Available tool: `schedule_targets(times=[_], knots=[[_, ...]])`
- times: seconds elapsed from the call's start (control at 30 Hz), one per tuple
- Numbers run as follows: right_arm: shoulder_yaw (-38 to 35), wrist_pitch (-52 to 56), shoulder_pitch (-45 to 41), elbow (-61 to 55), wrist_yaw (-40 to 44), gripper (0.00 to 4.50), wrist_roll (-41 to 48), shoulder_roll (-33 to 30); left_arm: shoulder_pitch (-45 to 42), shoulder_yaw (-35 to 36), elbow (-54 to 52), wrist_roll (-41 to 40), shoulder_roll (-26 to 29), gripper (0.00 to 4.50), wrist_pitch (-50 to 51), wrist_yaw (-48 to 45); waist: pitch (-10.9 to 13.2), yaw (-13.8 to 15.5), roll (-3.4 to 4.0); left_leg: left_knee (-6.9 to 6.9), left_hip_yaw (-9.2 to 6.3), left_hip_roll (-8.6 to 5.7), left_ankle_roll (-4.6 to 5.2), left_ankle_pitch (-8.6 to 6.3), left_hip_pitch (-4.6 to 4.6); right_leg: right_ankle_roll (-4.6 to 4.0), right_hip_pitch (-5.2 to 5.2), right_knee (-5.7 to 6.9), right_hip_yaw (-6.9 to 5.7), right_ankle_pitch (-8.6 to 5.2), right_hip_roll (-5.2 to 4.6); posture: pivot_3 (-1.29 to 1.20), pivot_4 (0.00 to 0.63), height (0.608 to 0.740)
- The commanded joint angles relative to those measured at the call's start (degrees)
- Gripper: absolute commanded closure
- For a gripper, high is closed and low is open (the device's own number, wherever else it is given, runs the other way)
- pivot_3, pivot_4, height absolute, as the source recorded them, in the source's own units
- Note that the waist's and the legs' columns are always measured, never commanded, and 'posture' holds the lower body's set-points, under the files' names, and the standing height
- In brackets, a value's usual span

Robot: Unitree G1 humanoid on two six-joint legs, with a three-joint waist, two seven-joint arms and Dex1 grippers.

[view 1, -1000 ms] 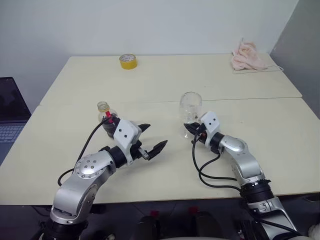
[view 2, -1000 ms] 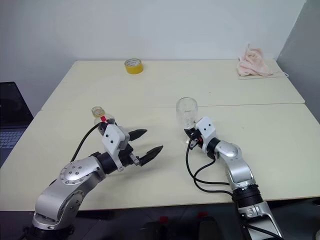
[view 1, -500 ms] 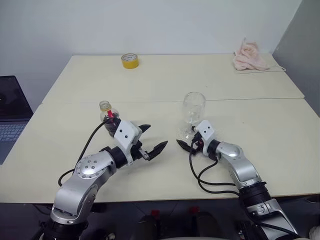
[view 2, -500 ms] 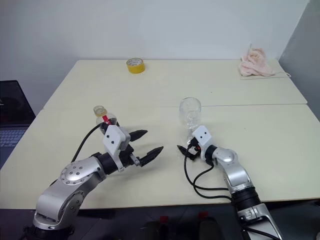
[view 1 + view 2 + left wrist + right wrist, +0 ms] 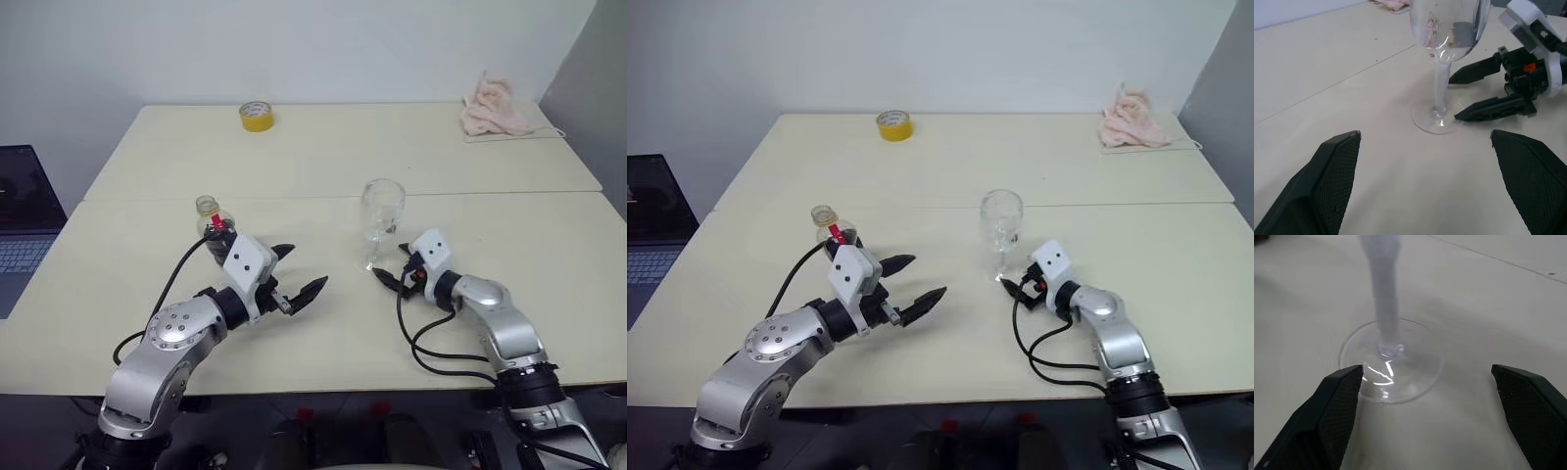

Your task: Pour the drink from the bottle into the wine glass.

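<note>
Bottle (image 5: 211,231) stands upright on the surface (image 5: 323,166), just behind the left gripper (image 5: 299,274), far nearer than the right gripper (image 5: 389,277). Both jaws apart, empty. Wine glass (image 5: 381,221) upright, its foot just ahead of right jaws.

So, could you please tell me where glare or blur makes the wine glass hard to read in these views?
Right wrist view: the stem is soft and blurred, with bright glints on the wine glass foot. Left wrist view: the bowl carries reflections, and the foot is sharp. Left eye view: the glass is faint against the table, with even lighting.
</note>
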Motion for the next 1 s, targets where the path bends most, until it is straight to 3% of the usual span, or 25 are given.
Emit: schedule_targets(times=[0.03, 0.33, 0.53, 0.67, 0.87, 1.0], knots=[[-2.3, 1.7, 1.3, -5.2, 1.8, 0.01, 2.8, -1.9, 0.1, 1.7, -0.1, 0.5, 0.5, 0.0, -2.0, -0.3, 0.1, 0.0, 0.01, 0.0, 0.0, 0.01, 0.0, 0.0, -0.01, 0.0, 0.0, 0.0, 0.0, 0.0, 0.0, 0.0, 0.15, 0.74], [-7.0, 7.9, 3.6, -12.4, 10.7, 0.01, 9.9, -12.7, 3.8, 5.8, 0.3, 0.1, -1.6, 0.0, -4.7, 1.9, 0.6, 0.3, -0.01, 0.03, -0.01, -0.02, 0.0, 0.0, -0.08, 0.0, 0.0, -0.05, -0.03, 0.0, -0.04, 0.0, 0.15, 0.74], [-17.6, 9.2, 3.4, -11.8, 23.0, 0.01, 20.1, -24.6, 11.5, 11.0, -7.3, -1.7, -3.7, 0.0, -4.1, 5.9, 1.0, 0.3, -0.08, 0.06, 0.01, -0.05, 0.01, 0.0, -0.21, 0.0, -0.01, -0.18, -0.03, 0.0, -0.09, 0.0, 0.15, 0.74], [-21.5, 8.5, 1.3, -9.2, 27.9, 0.01, 22.9, -30.6, 16.4, 10.3, -9.5, -0.8, -5.3, 0.0, -4.6, 7.8, 1.0, 0.3, -0.11, 0.03, 0.03, -0.01, 0.02, 0.0, -0.19, 0.0, 0.02, -0.21, -0.07, 0.0, -0.09, 0.0, 0.15, 0.74], [-23.0, 9.0, -6.1, -7.2, 31.2, 0.01, 26.8, -34.1, 18.0, 9.4, -8.3, 2.6, -8.8, 0.0, -7.7, 11.7, 1.0, 0.5, -0.11, 0.09, 0.05, -0.02, 0.06, 0.02, -0.21, 0.0, 0.07, -0.2, -0.1, 0.0, -0.09, 0.0, 0.15, 0.74], [-20.7, 7.9, -11.1, -6.6, 32.7, 0.01, 26.8, -34.5, 24.0, 9.6, -11.3, 5.9, -12.2, 0.0, -10.3, 15.7, 1.1, 0.5, -0.15, 0.05, 0.09, -0.02, 0.06, 0.02, -0.33, 0.0, -0.02, -0.3, -0.1, 0.0, -0.12, 0.0, 0.15, 0.74]])
